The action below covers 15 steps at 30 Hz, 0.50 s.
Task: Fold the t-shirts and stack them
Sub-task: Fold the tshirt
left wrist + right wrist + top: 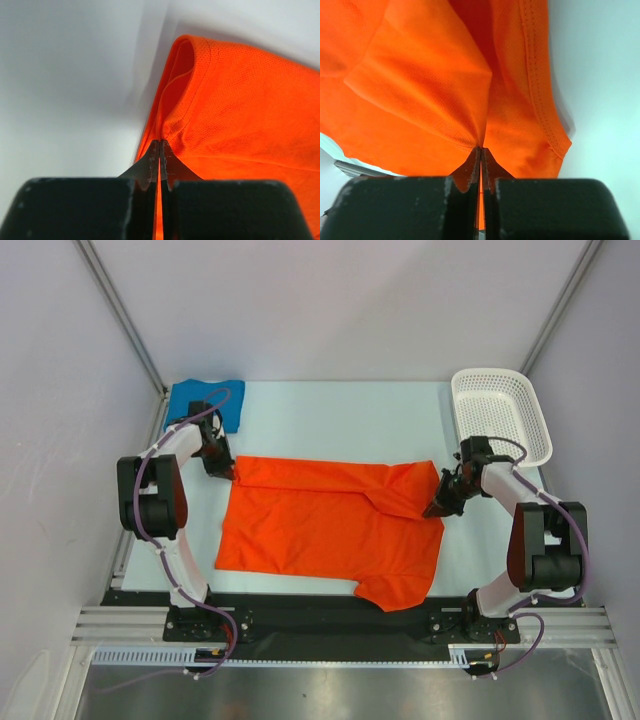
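- An orange-red t-shirt [330, 525] is lying spread across the middle of a pale table [340, 415], between 2 robot arms.
- The left gripper [230, 474] is pinching the shirt's far left corner. Its jaws are pressing fully together on the fabric, and the left wrist view is showing cloth bunching at the tips.
- The right gripper [437, 508] is clamping the shirt's far right edge the same way, jaws closed tight on the cloth, with a flap of fabric folding over beside it.
- A blue t-shirt [205, 402] is lying in a compact bundle at the far left corner of the table, just beyond the left arm and apart from the orange-red one.
- A white basket [500, 415] is sitting at the far right corner.
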Tool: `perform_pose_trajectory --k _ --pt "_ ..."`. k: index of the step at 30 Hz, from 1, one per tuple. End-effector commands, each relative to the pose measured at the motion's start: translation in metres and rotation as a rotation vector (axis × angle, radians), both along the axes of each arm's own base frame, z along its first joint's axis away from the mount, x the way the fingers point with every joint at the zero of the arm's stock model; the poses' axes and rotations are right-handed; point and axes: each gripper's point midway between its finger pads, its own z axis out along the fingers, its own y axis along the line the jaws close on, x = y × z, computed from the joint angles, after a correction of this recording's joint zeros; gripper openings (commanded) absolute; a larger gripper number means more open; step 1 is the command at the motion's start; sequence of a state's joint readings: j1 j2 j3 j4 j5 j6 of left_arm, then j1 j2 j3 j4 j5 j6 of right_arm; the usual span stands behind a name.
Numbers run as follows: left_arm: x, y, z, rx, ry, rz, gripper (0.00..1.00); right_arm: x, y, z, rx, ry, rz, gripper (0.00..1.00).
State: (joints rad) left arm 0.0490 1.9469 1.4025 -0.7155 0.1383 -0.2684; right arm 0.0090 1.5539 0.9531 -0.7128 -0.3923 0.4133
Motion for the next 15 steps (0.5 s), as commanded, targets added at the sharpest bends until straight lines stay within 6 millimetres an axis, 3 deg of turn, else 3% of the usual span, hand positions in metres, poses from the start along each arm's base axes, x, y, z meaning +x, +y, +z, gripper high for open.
perform_pose_trajectory --k 1,5,6,9,11,12,13,15 --pt "0.005 0.008 0.002 0.035 -0.03 -0.005 0.03 0.012 -0.004 0.002 -0.024 -0.036 -0.015 0.04" --pt "0.005 0.01 0.008 0.039 -0.031 0.004 0.08 0.006 0.001 0.0 0.004 -0.017 -0.03 0.07" --pt "0.006 0.008 0.009 0.034 -0.037 0.008 0.19 0.005 -0.001 -0.001 -0.002 -0.013 -0.034 0.15" --pt "0.008 0.009 0.022 0.037 -0.064 0.023 0.39 0.007 -0.004 0.006 -0.021 -0.024 -0.042 0.2" --pt "0.012 0.013 0.034 0.055 -0.096 0.036 0.56 0.026 -0.01 0.031 -0.056 -0.13 -0.066 0.28" --pt "0.015 0.015 0.045 0.061 -0.125 0.054 0.57 0.033 -0.012 0.041 -0.063 -0.177 -0.078 0.42" --pt "0.02 0.015 0.053 0.065 -0.149 0.058 0.57 0.049 -0.023 0.053 -0.075 -0.246 -0.135 0.46" --pt "0.027 0.015 0.066 0.057 -0.195 0.083 0.58 0.073 -0.027 0.067 -0.05 -0.315 -0.184 0.54"
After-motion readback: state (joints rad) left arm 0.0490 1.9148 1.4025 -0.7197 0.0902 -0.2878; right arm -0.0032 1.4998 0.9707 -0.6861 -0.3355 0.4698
